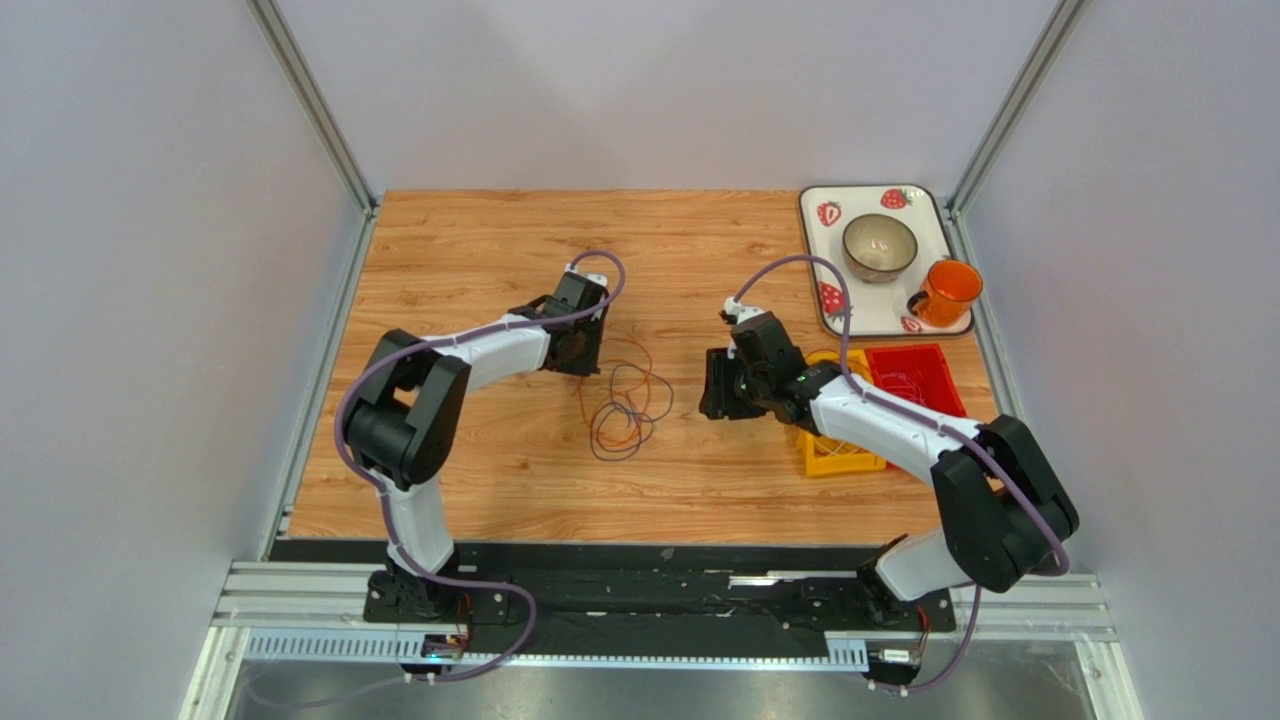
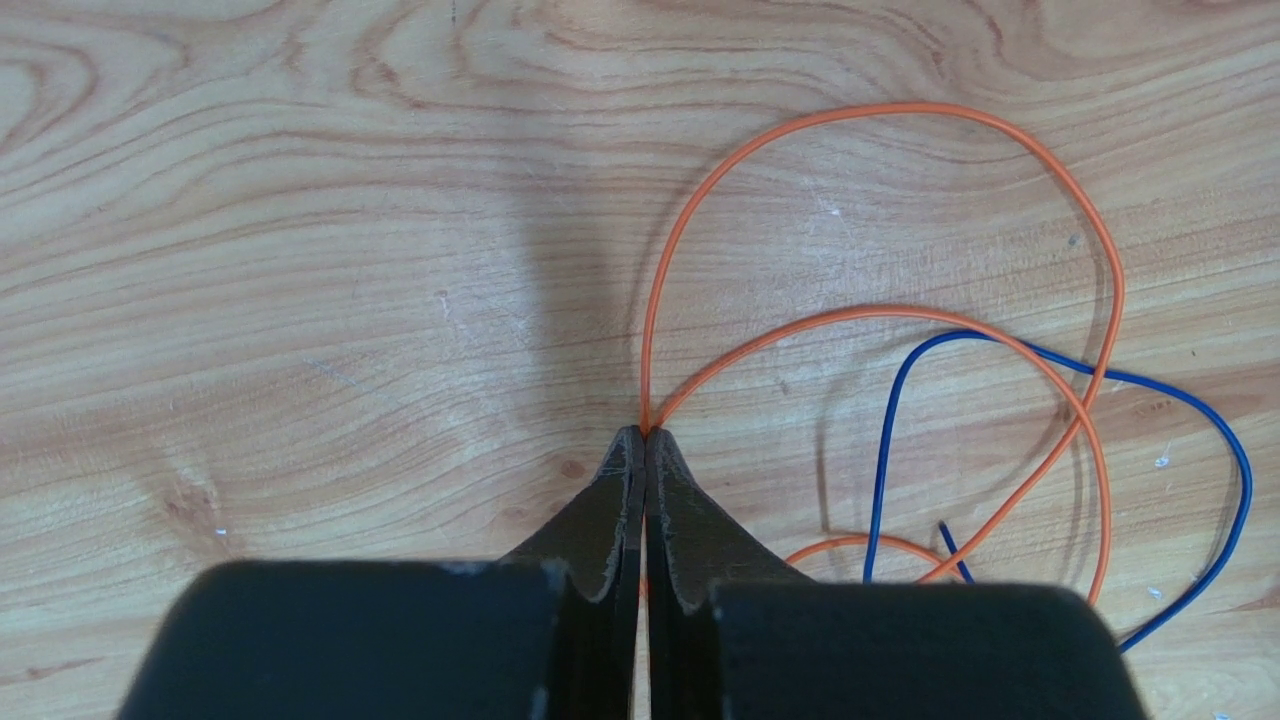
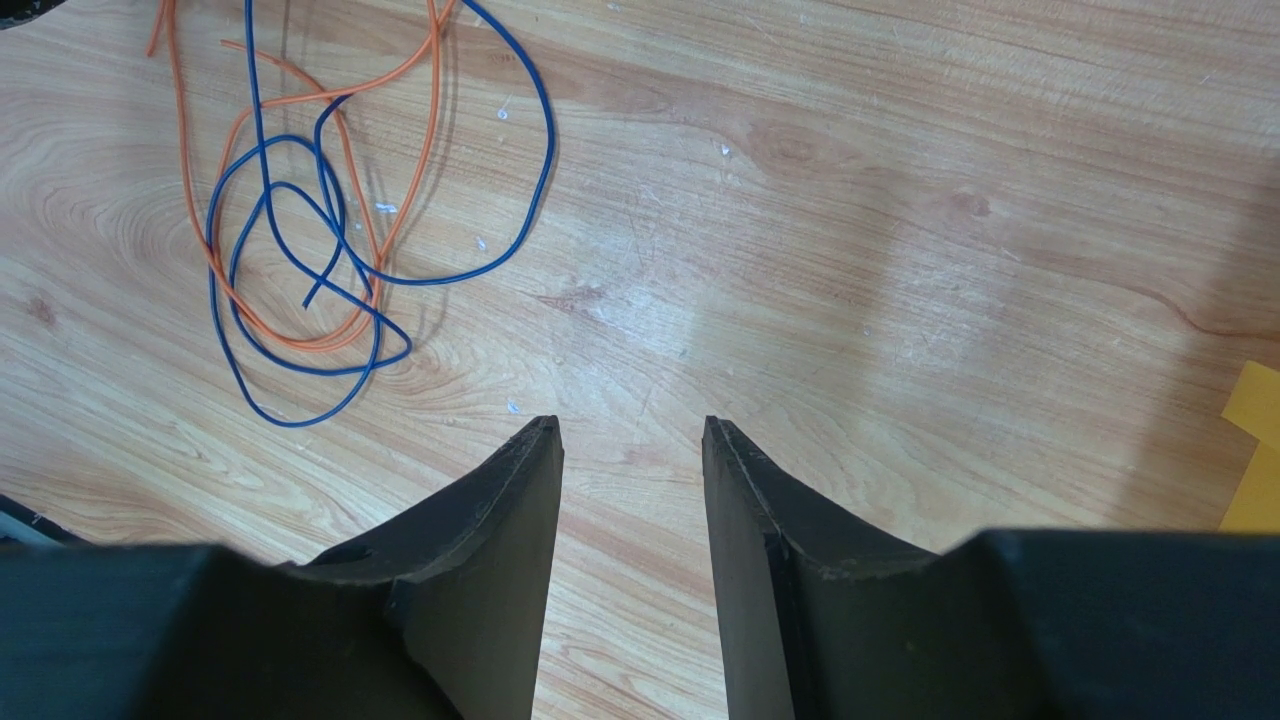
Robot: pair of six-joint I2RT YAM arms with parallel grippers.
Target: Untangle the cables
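Observation:
The cables lie as a loose tangle [image 1: 628, 402] in the middle of the wooden table, between the two arms. In the left wrist view an orange cable [image 2: 887, 113] loops over the wood and crosses a blue cable [image 2: 887, 435]. My left gripper [image 2: 645, 438] is shut on the orange cable, which leaves its tips in two strands. In the top view this gripper [image 1: 588, 371] sits at the tangle's left edge. My right gripper [image 3: 631, 435] stands open over bare wood, holding nothing. The orange cable [image 3: 188, 195] and blue cable [image 3: 534, 165] lie ahead of it to the left.
A strawberry-print tray [image 1: 812, 203] at the back right carries a bowl [image 1: 879, 245] and an orange cup [image 1: 947, 290]. A red basket [image 1: 917, 375] and a yellow one [image 1: 834, 450] sit under the right arm. Grey walls enclose the table.

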